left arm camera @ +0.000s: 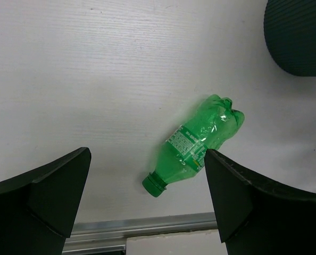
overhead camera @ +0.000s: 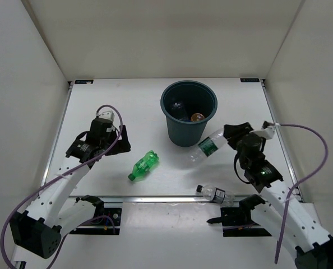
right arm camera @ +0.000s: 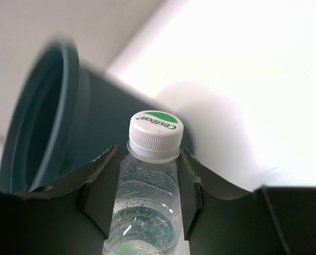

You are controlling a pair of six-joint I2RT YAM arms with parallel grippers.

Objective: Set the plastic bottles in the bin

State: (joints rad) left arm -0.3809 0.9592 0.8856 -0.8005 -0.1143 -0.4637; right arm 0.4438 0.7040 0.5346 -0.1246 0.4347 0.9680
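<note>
The right gripper (right arm camera: 150, 159) is clamped on a clear bottle (overhead camera: 207, 147) just under its ribbed white cap, which points past the bin (overhead camera: 180, 133). The bottle sits just beside the bin's wall, on the side facing the right edge and below the rim. It is off the table. I take this for the carry step: the next move calls for raising the bottle above the rolled rim before letting go.

The bin is dark teal plastic tapering to its base. It stands near the middle of the far edge, and something orange shows inside.

The left gripper (left arm camera: 147, 156) hovers with its fingers wide apart over the green bottle (left arm camera: 198, 143). That bottle is thin, translucent and crumpled at its base, and lies toward the near edge. A second clear bottle (overhead camera: 216, 194) lies at the near edge, right of the middle.
</note>
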